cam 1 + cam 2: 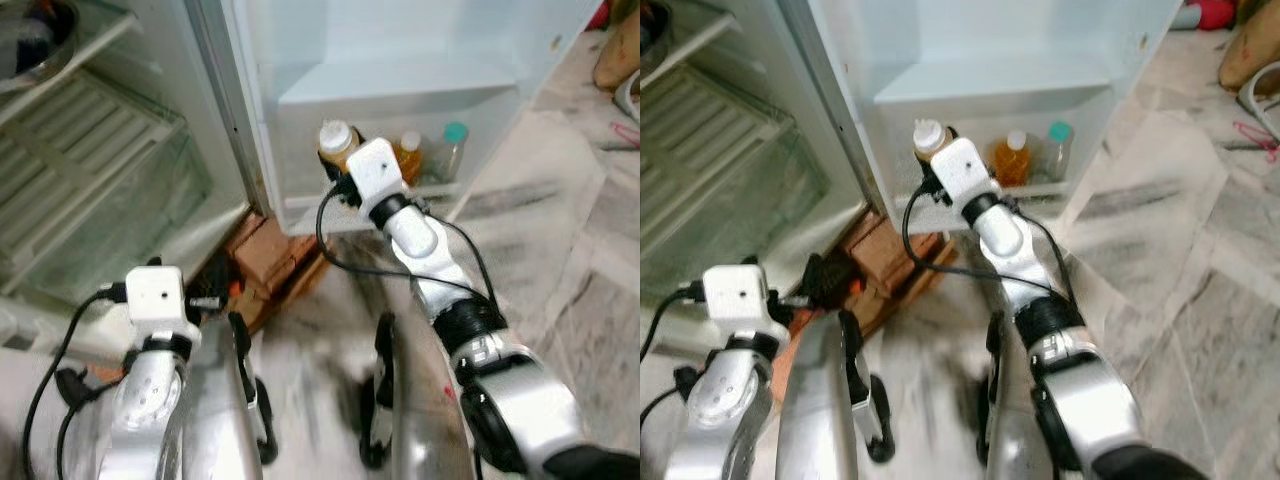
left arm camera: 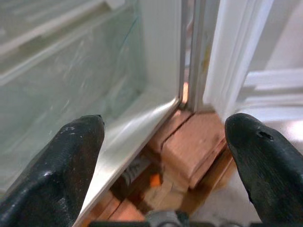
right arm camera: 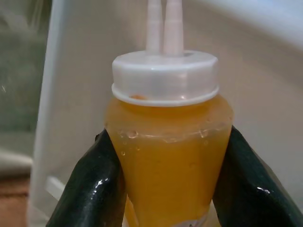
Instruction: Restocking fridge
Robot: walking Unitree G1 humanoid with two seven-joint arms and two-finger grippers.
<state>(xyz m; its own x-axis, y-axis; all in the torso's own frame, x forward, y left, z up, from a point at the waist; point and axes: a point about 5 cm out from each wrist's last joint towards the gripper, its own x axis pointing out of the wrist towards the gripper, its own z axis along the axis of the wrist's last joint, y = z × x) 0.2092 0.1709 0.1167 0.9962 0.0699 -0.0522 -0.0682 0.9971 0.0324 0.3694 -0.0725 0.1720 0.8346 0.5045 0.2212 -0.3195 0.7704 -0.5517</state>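
While your left end effector [image 2: 163, 156] hung spread by the bricks [image 1: 275, 255] under the fridge [image 1: 120, 150], your right end effector [image 3: 165, 179] pinched one sauce bottle [image 3: 165, 142] at the door shelf [image 1: 400, 195]. It could have knocked the two bottles [image 1: 410, 155] already standing there, or slipped in the wet grip.

You've got the squeeze bottle [image 1: 336, 143] in the door shelf [image 1: 375, 190], left of two other bottles [image 1: 432, 153]; bricks [image 1: 275, 255] sit under the fridge.
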